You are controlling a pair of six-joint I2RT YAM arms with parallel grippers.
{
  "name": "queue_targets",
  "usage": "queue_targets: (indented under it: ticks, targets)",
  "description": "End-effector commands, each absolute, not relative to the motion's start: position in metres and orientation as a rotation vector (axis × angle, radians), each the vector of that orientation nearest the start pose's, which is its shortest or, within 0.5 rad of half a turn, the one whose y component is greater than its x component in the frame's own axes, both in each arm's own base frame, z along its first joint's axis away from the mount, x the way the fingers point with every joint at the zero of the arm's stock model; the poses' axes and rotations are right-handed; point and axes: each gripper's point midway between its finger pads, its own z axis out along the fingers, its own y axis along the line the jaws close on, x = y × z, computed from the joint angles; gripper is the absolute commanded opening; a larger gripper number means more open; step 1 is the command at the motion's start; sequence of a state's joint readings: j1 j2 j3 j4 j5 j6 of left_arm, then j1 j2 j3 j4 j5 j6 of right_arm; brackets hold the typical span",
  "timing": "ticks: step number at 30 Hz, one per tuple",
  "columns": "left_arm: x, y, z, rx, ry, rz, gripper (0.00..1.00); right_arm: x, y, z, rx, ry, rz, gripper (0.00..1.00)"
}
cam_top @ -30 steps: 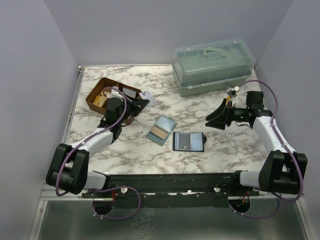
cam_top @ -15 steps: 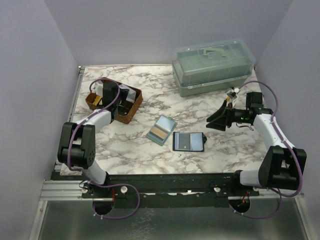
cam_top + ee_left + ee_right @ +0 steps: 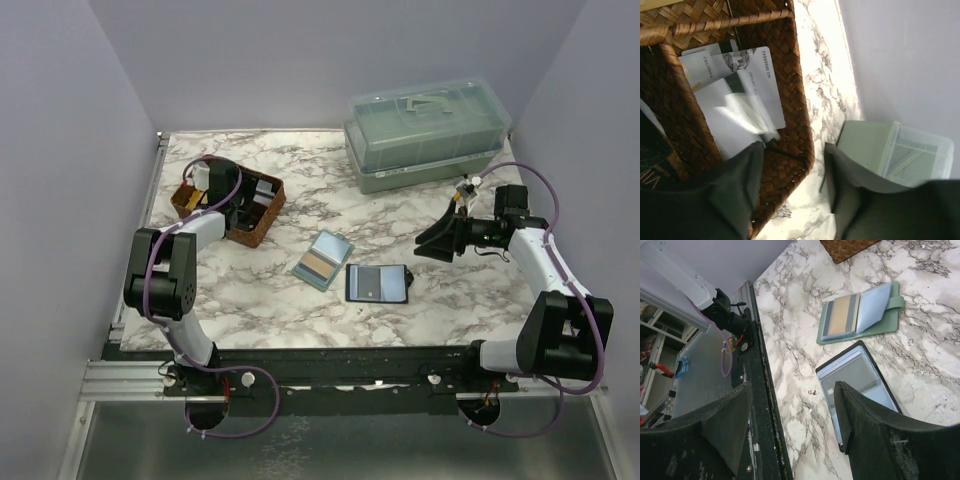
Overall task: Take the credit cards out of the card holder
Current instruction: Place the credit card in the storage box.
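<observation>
While cards [image 3: 752, 85] lie below, the left claw [image 3: 792, 150] gapes empty.

We see a brown wicker tray [image 3: 262, 222] with dividers sitting near the far left corner of the white, grey-veined marble counter [image 3: 330, 170]. At the far right corner stands a translucent grey-green storage box [image 3: 428, 135] with a clear lid and a moulded handle on top. Around the middle of the counter, well apart from both, a sage-green wallet [image 3: 323, 259] lies open and flat. It shows a tan-and-grey striped insert, a pale blue sleeve and a small closing tab.
</observation>
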State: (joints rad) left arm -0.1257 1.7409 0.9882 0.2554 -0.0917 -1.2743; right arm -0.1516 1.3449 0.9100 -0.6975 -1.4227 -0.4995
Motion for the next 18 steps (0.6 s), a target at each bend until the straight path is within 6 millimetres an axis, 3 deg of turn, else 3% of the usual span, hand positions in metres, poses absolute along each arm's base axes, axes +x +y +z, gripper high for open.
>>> queue_targets:
  ticks: [1, 6, 10, 15, 18]
  targets:
    - [0.494, -0.089, 0.142, -1.211, 1.761, -0.809, 0.64, 0.251, 0.132, 0.207, -0.701, 1.780, 1.417, 0.73]
    - [0.464, -0.086, 0.175, -1.137, 1.752, -0.809, 0.78, 0.250, 0.133, 0.208, -0.702, 1.771, 1.427, 0.73]
    - [0.436, -0.095, 0.195, -0.994, 1.803, -0.850, 0.98, 0.247, 0.134, 0.210, -0.712, 1.751, 1.437, 0.73]
    - [0.396, -0.129, 0.208, -0.777, 1.807, -1.207, 0.99, 0.242, 0.135, 0.209, -0.754, 1.709, 1.418, 0.73]
    - [0.364, -0.160, 0.214, -0.599, 1.881, -1.393, 0.88, 0.239, 0.135, 0.205, -0.778, 1.696, 1.394, 0.73]
